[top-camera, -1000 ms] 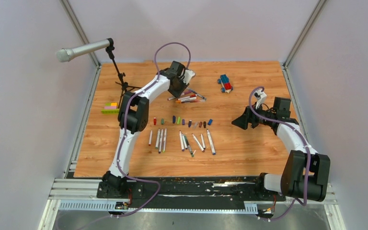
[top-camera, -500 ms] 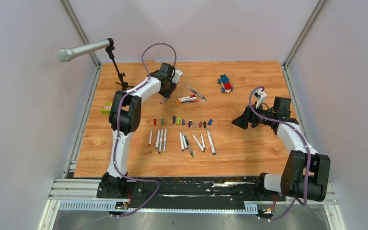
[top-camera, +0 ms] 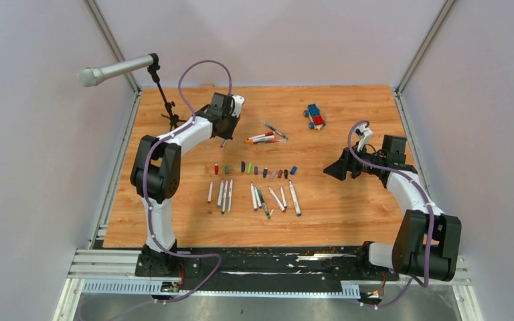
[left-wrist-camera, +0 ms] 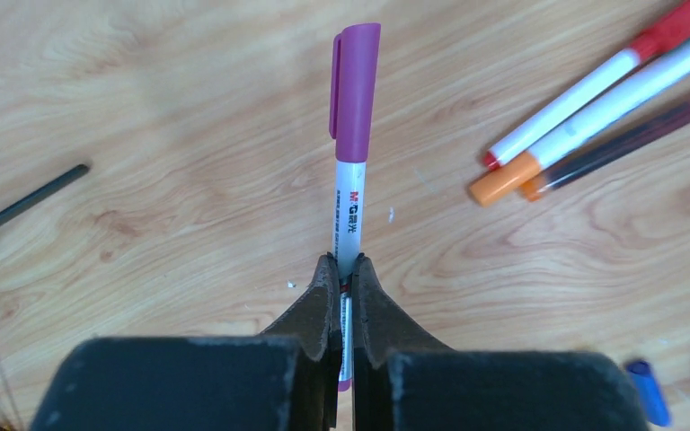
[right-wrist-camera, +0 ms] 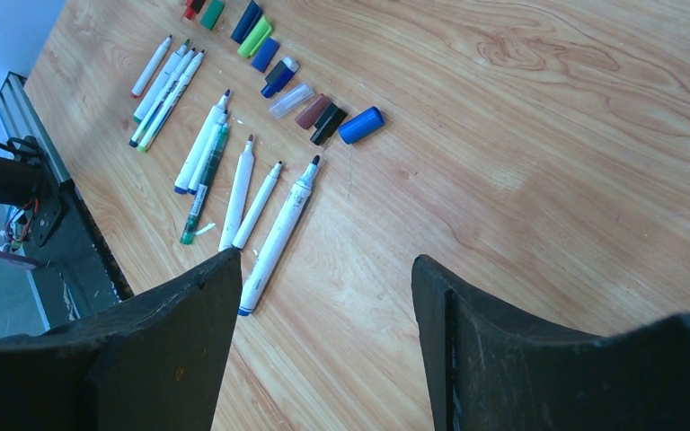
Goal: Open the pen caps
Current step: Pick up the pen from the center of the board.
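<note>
Left wrist view: left hand [left-wrist-camera: 344, 269] clamped on a purple-capped pen [left-wrist-camera: 353, 126]; right hand [right-wrist-camera: 325, 265] spread apart, empty, over the table [right-wrist-camera: 548, 135].

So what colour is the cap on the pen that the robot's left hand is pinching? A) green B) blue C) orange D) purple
D: in the left wrist view the left gripper is shut on a white pen, and its cap, which is not yet off, is purple.
</note>
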You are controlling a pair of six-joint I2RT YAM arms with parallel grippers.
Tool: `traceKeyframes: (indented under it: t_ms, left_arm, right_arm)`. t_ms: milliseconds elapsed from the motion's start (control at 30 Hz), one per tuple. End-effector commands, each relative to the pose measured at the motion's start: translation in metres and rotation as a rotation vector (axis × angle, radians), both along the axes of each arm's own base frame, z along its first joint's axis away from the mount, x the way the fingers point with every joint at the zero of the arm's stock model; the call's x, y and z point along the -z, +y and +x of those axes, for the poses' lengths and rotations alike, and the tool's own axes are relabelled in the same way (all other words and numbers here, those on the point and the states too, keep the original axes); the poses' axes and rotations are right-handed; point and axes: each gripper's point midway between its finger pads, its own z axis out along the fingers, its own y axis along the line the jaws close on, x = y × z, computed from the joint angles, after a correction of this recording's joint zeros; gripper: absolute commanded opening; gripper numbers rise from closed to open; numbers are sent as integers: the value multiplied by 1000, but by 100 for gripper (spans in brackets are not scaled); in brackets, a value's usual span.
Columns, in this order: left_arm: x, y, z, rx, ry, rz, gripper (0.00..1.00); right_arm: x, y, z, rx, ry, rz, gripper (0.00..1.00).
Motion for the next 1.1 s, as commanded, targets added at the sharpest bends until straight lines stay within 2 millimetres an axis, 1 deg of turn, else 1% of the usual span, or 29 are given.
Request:
traceKeyframes:
  t_ms: [0, 33, 100, 167, 200, 267, 300, 333, 433, 467, 567, 600, 633, 667, 733, 800, 867, 933, 1067]
  left_arm:
    - [-74, -19, 14, -18, -190, -188, 0]
    - [-85, -23, 12, -13, -207, -223, 0]
    - [-95, -34, 2, 12, -208, -306, 0]
    - [-107, -51, -11, 41, -200, -436, 0]
    - [-117, -60, -19, 67, -208, -509, 0]
    - [-135, -79, -38, 108, -221, -686, 0]
    - [-146, -87, -48, 126, -233, -765, 0]
    - [-153, -93, -58, 133, -238, -834, 0]
    - [-169, -111, -89, 154, -250, -972, 0]
    - [-167, -118, -100, 155, -239, -1006, 0]
    - [-181, -142, -128, 179, -241, -1111, 0]
    - [-189, -149, -135, 188, -252, -1146, 0]
    - [-191, -159, -146, 198, -243, -1173, 0]
    - [-195, -165, -151, 195, -244, -1197, 0]
    - [-201, -177, -162, 188, -245, -1241, 0]
    - [-206, -188, -171, 183, -249, -1272, 0]
    - [-210, -197, -177, 178, -260, -1285, 0]
    - [-213, -204, -182, 169, -268, -1297, 0]
    - [-212, -217, -190, 154, -259, -1312, 0]
  right_arm:
    - [-20, 3, 4, -43, -74, 19, 69]
    - [-22, 5, 3, -54, -76, 30, 70]
    - [-25, 9, -2, -84, -84, 56, 69]
    - [-30, 14, -7, -118, -94, 84, 69]
    - [-32, 17, -9, -137, -102, 99, 69]
    - [-36, 23, -14, -172, -115, 121, 69]
    - [-38, 26, -17, -188, -122, 129, 69]
    - [-40, 29, -19, -204, -129, 138, 69]
    - [-45, 40, -27, -253, -138, 168, 69]
    - [-48, 44, -30, -271, -140, 182, 69]
    - [-54, 54, -37, -314, -140, 224, 69]
    - [-57, 57, -39, -328, -137, 243, 69]
    - [-60, 60, -41, -332, -129, 259, 69]
    - [-64, 63, -44, -345, -114, 286, 69]
    - [-71, 67, -45, -348, -96, 316, 69]
    - [-72, 74, -45, -321, -55, 321, 69]
    - [-71, 75, -41, -285, -31, 318, 68]
    - [-73, 83, -44, -290, 1, 335, 67]
    - [-79, 87, -45, -274, 34, 362, 66]
